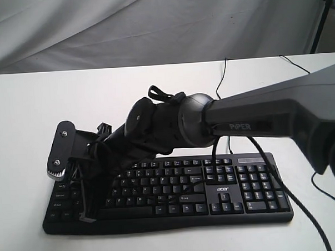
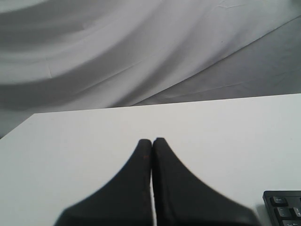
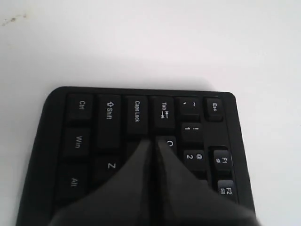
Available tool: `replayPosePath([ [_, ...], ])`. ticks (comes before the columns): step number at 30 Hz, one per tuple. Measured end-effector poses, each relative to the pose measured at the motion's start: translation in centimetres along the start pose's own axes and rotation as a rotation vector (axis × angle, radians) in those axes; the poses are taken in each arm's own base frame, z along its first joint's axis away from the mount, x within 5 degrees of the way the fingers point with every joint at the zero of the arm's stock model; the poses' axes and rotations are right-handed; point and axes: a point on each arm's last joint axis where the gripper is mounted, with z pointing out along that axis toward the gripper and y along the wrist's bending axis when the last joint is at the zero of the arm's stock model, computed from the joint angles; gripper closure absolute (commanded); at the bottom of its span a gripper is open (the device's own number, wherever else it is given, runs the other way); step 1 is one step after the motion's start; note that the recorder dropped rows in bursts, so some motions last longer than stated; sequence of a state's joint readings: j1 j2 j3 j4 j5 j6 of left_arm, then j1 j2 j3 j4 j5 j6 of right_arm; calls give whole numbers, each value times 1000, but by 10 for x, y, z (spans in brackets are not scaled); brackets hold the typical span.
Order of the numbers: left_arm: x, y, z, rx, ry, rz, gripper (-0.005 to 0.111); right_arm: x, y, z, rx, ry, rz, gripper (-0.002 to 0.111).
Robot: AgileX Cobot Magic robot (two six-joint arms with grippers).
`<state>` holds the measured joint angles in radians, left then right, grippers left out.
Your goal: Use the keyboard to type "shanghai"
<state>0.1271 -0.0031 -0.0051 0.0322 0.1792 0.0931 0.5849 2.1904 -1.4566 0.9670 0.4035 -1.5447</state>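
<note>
The black keyboard (image 1: 225, 181) with its white acer logo lies near the front of the white table (image 1: 71, 96). My right arm (image 1: 267, 118) reaches across it to its left end. The right gripper (image 1: 86, 217) is shut, with its tips (image 3: 155, 141) together over the keys (image 3: 109, 113) beside Caps Lock and Tab, partly covering the Q key; I cannot tell whether they touch. The left gripper (image 2: 152, 141) is shut on nothing above bare table, with a keyboard corner (image 2: 284, 209) beside it. It does not show in the exterior view.
The keyboard's thin black cable (image 1: 225, 78) runs back across the table. A grey cloth backdrop (image 1: 152, 26) hangs behind, and a black stand leg (image 1: 321, 19) is at the far right. The arm's own cables (image 1: 304, 208) trail past the number pad.
</note>
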Motion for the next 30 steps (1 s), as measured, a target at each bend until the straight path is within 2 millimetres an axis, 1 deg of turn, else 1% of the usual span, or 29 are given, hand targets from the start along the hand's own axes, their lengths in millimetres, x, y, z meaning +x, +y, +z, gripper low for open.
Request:
replayPosePath([
  [30,0,0,0,0,0,0,106,1,0,0,1,16,9,108],
])
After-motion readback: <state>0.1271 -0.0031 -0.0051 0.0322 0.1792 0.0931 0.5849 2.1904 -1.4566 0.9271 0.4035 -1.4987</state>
